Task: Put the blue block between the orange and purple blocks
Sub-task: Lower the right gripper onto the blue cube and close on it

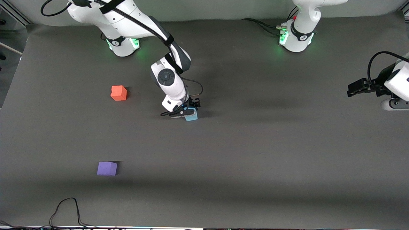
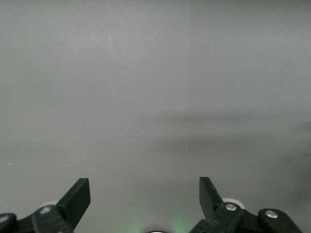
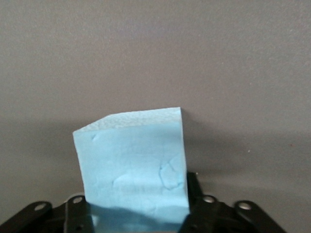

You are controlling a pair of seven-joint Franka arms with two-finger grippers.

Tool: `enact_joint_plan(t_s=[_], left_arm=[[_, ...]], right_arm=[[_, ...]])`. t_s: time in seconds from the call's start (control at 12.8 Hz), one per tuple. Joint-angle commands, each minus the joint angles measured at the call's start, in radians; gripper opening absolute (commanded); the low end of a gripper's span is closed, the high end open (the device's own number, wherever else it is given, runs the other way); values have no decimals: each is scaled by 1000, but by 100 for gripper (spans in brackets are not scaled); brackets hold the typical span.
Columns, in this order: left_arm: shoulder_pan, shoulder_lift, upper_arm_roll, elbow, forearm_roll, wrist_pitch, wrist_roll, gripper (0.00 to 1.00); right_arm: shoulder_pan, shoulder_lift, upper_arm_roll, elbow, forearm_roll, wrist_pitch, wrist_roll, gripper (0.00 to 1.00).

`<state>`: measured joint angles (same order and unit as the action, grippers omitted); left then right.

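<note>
The blue block (image 1: 192,118) (image 3: 136,160) rests on the dark mat, toward the left arm's end from the other two cubes. My right gripper (image 1: 190,112) (image 3: 138,196) is down on it, a black finger pressed against each side. The orange block (image 1: 119,93) sits farther from the front camera, and the purple block (image 1: 107,168) sits nearer to it, with a wide gap of mat between them. My left gripper (image 1: 354,88) (image 2: 145,187) waits open and holds nothing, up at the left arm's end of the table.
A black cable (image 1: 65,209) loops over the mat's front edge near the purple block. The two arm bases (image 1: 123,44) (image 1: 297,40) stand along the back edge. Bare mat surrounds all three cubes.
</note>
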<state>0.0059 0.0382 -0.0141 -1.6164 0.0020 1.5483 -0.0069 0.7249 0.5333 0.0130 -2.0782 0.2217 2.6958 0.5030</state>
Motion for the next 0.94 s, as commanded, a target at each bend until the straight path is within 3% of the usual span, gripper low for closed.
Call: enact_joint_plan(t_s=[0.0, 0.16, 0.31, 0.62, 0.86], left_arm=[[-11, -14, 5, -8, 0, -11, 10, 100], [-6, -14, -1, -8, 0, -10, 10, 100], [19, -14, -27, -7, -4, -8, 11, 100], [16, -14, -27, -8, -4, -8, 10, 100], [19, -15, -26, -7, -4, -10, 11, 100]], right_arm=[[-7, 1, -10, 38, 10, -8, 2, 36], [-7, -30, -30, 75, 10, -86, 0, 36], [-7, -77, -66, 165, 8, -268, -4, 36], [-5, -148, -151, 484, 8, -745, -3, 36], [-7, -153, -223, 686, 7, -985, -11, 36]])
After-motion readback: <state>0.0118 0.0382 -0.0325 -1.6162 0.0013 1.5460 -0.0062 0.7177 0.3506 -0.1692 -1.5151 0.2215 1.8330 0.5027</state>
